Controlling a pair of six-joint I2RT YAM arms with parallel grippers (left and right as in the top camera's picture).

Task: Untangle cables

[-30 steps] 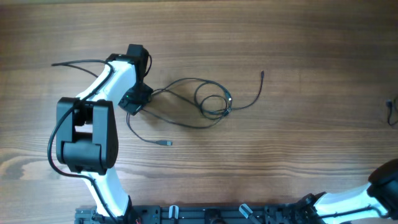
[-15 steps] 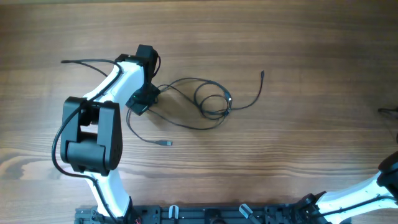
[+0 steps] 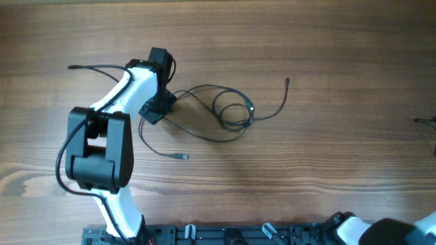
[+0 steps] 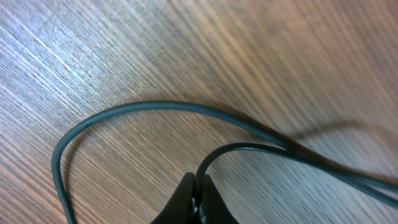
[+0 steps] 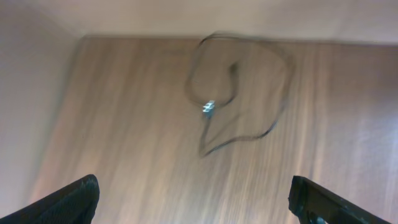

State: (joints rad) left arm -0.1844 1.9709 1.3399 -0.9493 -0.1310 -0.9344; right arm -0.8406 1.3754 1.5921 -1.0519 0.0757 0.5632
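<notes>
The cables lie on the wooden table as thin black cords. They form a loop in the middle, with one plug end up right and another below left. My left gripper sits at the bundle's left end. In the left wrist view the left gripper is shut on one thin cord, and a second strand arcs around it. The right gripper hangs open and wide above the table, holding nothing. The cables lie blurred ahead of it.
The left arm's own thicker wire trails off to the left. Part of the right arm shows at the bottom right corner. A thin dark line pokes in at the right edge. A rail runs along the front.
The left gripper moved a little right and up with the cord, then stayed still. The right arm sank further into the bottom right corner.
</notes>
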